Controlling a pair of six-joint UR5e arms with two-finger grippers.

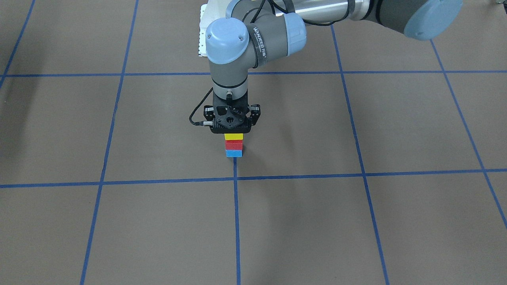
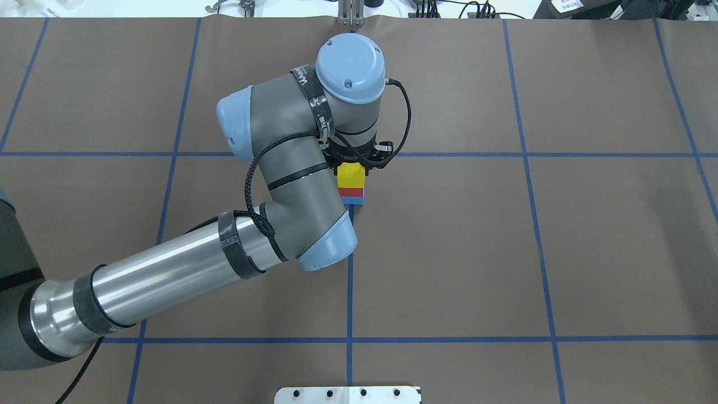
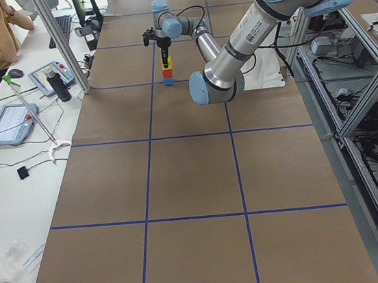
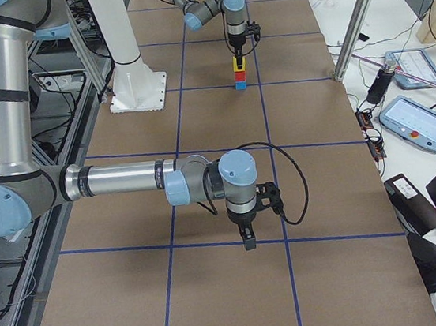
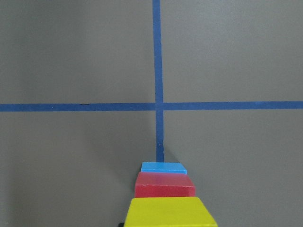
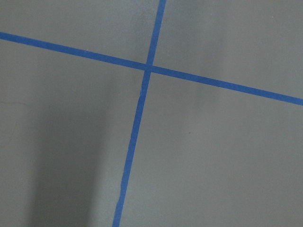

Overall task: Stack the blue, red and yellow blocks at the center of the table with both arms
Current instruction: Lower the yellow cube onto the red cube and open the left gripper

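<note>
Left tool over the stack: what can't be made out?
- Left tool, its hold on the yellow block: fingers hidden by its own body in the front view, by the wrist overhead, out of frame in the wrist view.
- Right tool, open or shut: shows only side-on in exterior right.

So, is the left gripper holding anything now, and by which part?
It cannot be told. The left gripper stands right over the topmost yellow block, but its fingers are hidden.
</note>
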